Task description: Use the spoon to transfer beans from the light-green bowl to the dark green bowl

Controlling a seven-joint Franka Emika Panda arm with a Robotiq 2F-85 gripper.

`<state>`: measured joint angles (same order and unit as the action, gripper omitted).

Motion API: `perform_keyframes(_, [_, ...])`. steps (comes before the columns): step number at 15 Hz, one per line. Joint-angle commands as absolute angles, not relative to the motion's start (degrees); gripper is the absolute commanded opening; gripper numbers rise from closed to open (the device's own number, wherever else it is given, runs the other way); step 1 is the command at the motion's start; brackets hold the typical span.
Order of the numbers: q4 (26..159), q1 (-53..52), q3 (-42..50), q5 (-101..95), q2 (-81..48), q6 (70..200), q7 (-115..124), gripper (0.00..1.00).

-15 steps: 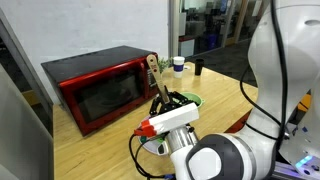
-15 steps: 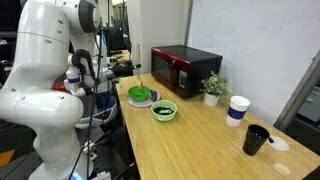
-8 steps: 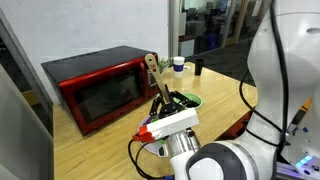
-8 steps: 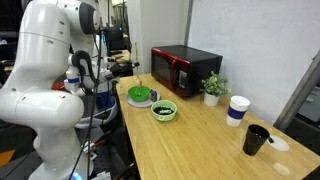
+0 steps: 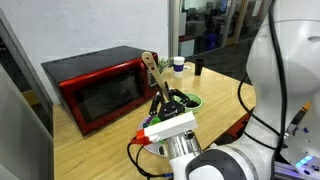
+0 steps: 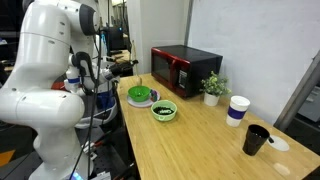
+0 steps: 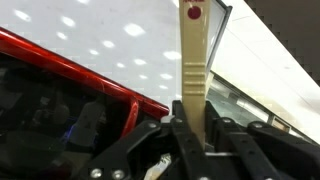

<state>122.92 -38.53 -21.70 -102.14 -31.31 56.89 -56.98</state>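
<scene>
My gripper (image 7: 192,112) is shut on the pale wooden spoon handle (image 7: 192,55), which sticks up between the fingers. In an exterior view the spoon (image 5: 152,72) rises tilted above the gripper (image 5: 166,102); its bowl end is hidden. Just behind the gripper is the light-green bowl (image 5: 193,99). In an exterior view this small bowl (image 6: 163,111) holds dark beans (image 6: 163,108) and stands beside the dark green bowl (image 6: 140,95). The spoon (image 6: 139,80) stands over the dark green bowl there.
A red microwave (image 5: 95,88) (image 6: 185,68) stands at the back of the wooden table (image 6: 200,135). A small plant (image 6: 212,88), a white cup (image 6: 237,109) and a black cup (image 6: 256,139) stand further along. My own arm (image 5: 215,160) fills the foreground.
The spoon handle and gripper have shifted slightly upward; the bowls have not moved.
</scene>
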Motion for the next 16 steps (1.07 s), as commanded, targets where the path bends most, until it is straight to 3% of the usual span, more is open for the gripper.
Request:
perform_keyframes(1, [121.4,-39.7,-20.6,-103.7,-32.9,54.7,-59.5,0.06])
perform_keyframes(16, [120.8,-37.8,-20.9,-102.4,-31.4,56.4,-55.7,0.06])
